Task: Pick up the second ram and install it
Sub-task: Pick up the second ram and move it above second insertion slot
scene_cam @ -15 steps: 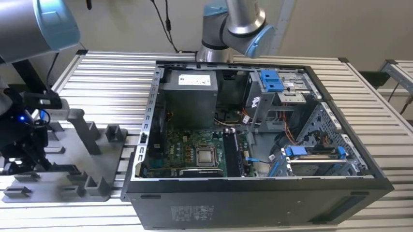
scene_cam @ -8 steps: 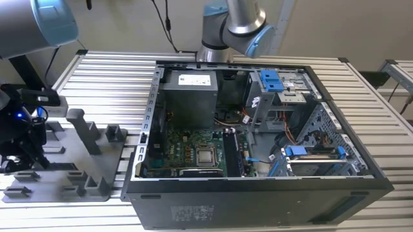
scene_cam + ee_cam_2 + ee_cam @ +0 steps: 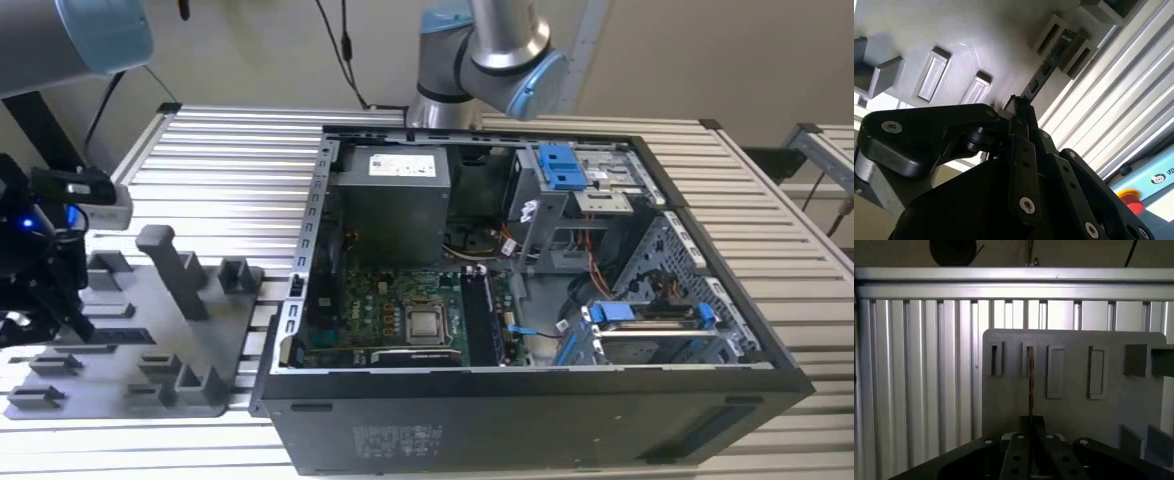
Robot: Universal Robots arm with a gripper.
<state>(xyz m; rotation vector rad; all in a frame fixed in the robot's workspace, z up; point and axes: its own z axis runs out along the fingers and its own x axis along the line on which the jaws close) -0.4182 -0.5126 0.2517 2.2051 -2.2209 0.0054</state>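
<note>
The claw (image 3: pixel 1020 106) was clenched on the memory stick (image 3: pixel 1046 67). Its black fingers (image 3: pixel 1021 145) were pressed together, with the thin board caught edge-on between their tips. In both wrist views the stick ran straight out from the fingertips above the narrow slots (image 3: pixel 1025 360) in the grey tray (image 3: pixel 1074 415). Its far end was held above the tray, clear of the slots. The slots stood in a row.

In the exterior view the tray lay on the slatted metal tabletop (image 3: pixel 200 160) at the exterior view's left, with the claw hanging over the tray's left part. A tall grey post (image 3: pixel 167 265) stood upright on the tray, apart from the claw. Just beside the tray, toward the exterior view's right, lay the open computer case (image 3: pixel 534 420). Inside it were a green circuit board (image 3: pixel 380 305) on the floor of the case and a square silver chip (image 3: pixel 427 322) set on that board. The arm (image 3: pixel 481 50) rose from its base behind the case.
</note>
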